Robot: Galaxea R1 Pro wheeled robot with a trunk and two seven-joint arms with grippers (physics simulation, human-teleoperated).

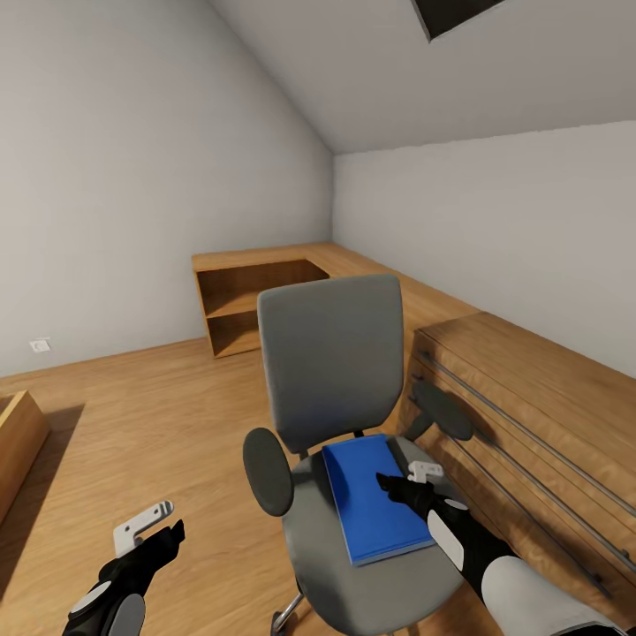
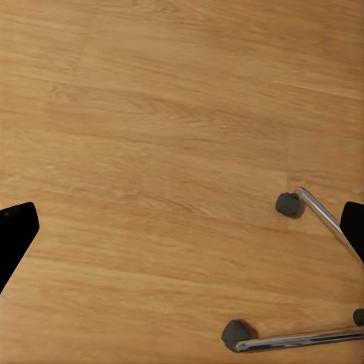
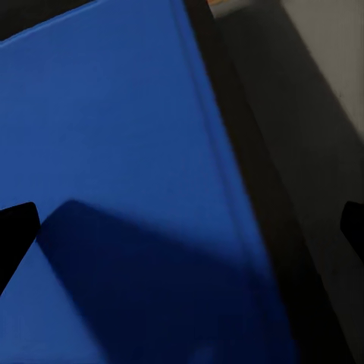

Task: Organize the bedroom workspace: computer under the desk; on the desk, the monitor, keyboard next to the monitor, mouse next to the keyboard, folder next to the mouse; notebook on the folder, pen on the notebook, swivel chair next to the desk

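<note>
Now right gripper (image 1: pixel 408 480) reached forward over blue folder (image 1: pixel 374 502), jaws apart, nothing held. Folder lay flat on swivel chair (image 1: pixel 331 371) seat. Left gripper (image 1: pixel 152 527) hung low over wooden floor (image 1: pixel 132 415), fingers spread.

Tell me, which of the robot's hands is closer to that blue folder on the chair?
The right. The right hand hovers open over the blue folder at its right edge, above the swivel chair seat. The left hand hangs open over the wooden floor, left of the chair.
</note>
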